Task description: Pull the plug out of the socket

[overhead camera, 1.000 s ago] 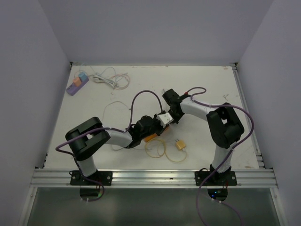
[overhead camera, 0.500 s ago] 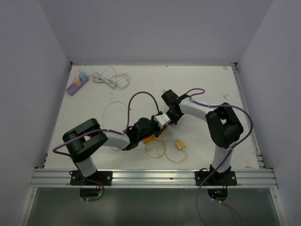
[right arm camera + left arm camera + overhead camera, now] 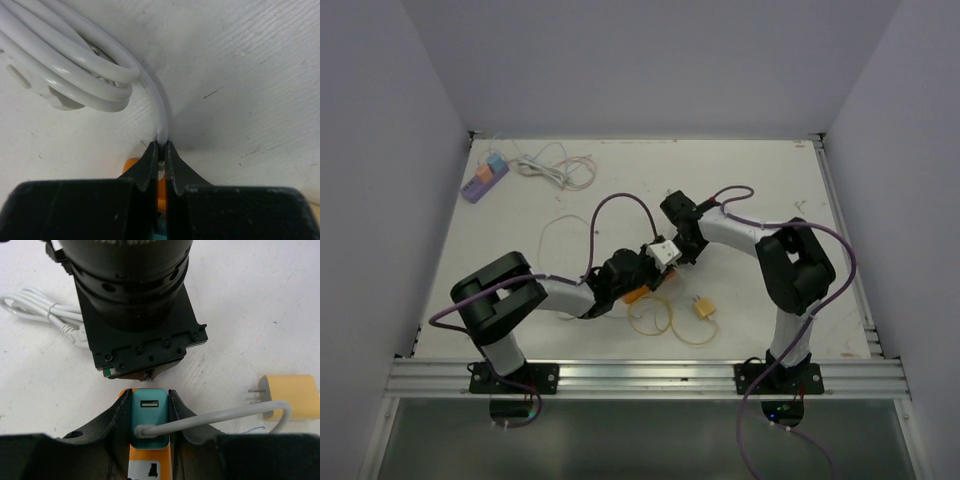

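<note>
A teal plug (image 3: 150, 412) with a white lead sits in the end of an orange socket strip (image 3: 150, 467). My left gripper (image 3: 149, 392) is shut on the plug, one finger against each side. In the top view the left gripper (image 3: 638, 272) is at the table's middle. My right gripper (image 3: 670, 250) faces it just beyond the strip's end. In the right wrist view it (image 3: 161, 146) is shut on a white cable (image 3: 161, 112) where that cable meets the orange strip (image 3: 131, 165). The plug's prongs are hidden.
A loose yellow plug (image 3: 292, 397) lies right of the strip, also in the top view (image 3: 703, 307), beside a thin yellow cord loop (image 3: 655, 318). A coil of white cable (image 3: 75, 70) lies beyond the right gripper. A purple power strip (image 3: 484, 178) sits back left.
Both grippers, with the strip between them, have shifted slightly toward the left. The left arm's elbow has swung left. Both grips stay as they were.
</note>
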Motion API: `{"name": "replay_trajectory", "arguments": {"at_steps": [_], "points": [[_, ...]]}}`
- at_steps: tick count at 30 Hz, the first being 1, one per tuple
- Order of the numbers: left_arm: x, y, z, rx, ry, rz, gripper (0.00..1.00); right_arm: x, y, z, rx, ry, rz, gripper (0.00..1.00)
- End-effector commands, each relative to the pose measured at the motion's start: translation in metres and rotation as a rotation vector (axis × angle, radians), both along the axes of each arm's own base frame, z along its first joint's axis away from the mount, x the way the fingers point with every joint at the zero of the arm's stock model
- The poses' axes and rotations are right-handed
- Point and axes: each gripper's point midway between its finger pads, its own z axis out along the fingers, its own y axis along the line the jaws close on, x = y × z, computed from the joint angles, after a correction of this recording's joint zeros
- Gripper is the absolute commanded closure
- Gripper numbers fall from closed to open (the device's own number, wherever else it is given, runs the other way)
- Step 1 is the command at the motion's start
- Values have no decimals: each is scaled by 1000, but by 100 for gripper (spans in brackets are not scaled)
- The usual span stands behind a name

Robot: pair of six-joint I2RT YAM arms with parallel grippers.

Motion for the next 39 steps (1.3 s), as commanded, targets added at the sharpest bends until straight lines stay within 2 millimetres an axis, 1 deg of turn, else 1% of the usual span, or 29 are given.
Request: {"name": "replay_trajectory", "arguments": {"at_steps": [1,2,3,6,8,9,10,11,12,13,14,16,18,20,23,26,28,29,30,31,33,34,36,37,38,39], "points": [[22,18,93,-281,-170,121,100,-13,-36,-17,-165,53,-24,100],[22,24,101,-316,-181,135,100,-12,-36,-16,-165,51,-25,100],[22,33,93,-337,-137,151,100,-13,-38,-16,-170,50,-25,100],[27,44,88,-355,-104,170,100,-11,-39,-14,-184,45,-22,100],[28,44,83,-344,-82,160,100,-10,-42,-13,-201,41,-18,100],[30,41,87,-342,-86,147,100,-9,-42,-13,-202,43,-17,100],[30,38,81,-313,-76,134,100,-9,-42,-13,-204,46,-15,100],[34,32,89,-306,-94,114,100,-9,-41,-13,-203,46,-11,100],[33,24,88,-284,-89,76,100,-10,-40,-14,-200,50,-11,100],[32,19,75,-235,-63,52,100,-9,-39,-14,-197,50,-7,100],[36,9,86,-232,-81,24,100,-9,-38,-13,-201,49,-1,100],[34,-1,82,-184,-95,-23,100,-9,-37,-14,-210,53,6,100],[32,-14,84,-142,-110,-64,100,-8,-36,-13,-211,51,9,100],[32,-22,85,-121,-109,-92,100,-8,-36,-14,-213,51,10,100],[32,-27,83,-87,-98,-117,100,-8,-36,-14,-218,52,13,100],[32,-25,82,-74,-95,-116,100,-9,-38,-17,-226,58,13,100],[32,-23,89,-82,-108,-105,100,-10,-38,-18,-226,64,14,100],[31,-20,86,-82,-106,-100,100,-11,-37,-18,-218,66,15,100],[30,-18,90,-91,-113,-95,100,-11,-36,-19,-215,66,17,100],[29,-16,88,-95,-108,-89,100,-10,-35,-17,-211,63,19,100],[28,-11,92,-109,-114,-74,100,-8,-36,-15,-216,56,21,100],[27,-7,88,-110,-102,-63,100,-6,-35,-13,-215,50,26,100],[27,-1,96,-137,-106,-44,100,-5,-37,-12,-219,51,29,100],[27,5,94,-145,-89,-28,100,-5,-37,-13,-219,52,29,100],[27,11,104,-166,-99,-7,100,-4,-37,-12,-215,51,29,100],[27,15,107,-176,-99,6,100,-3,-38,-13,-210,50,25,100]]}}
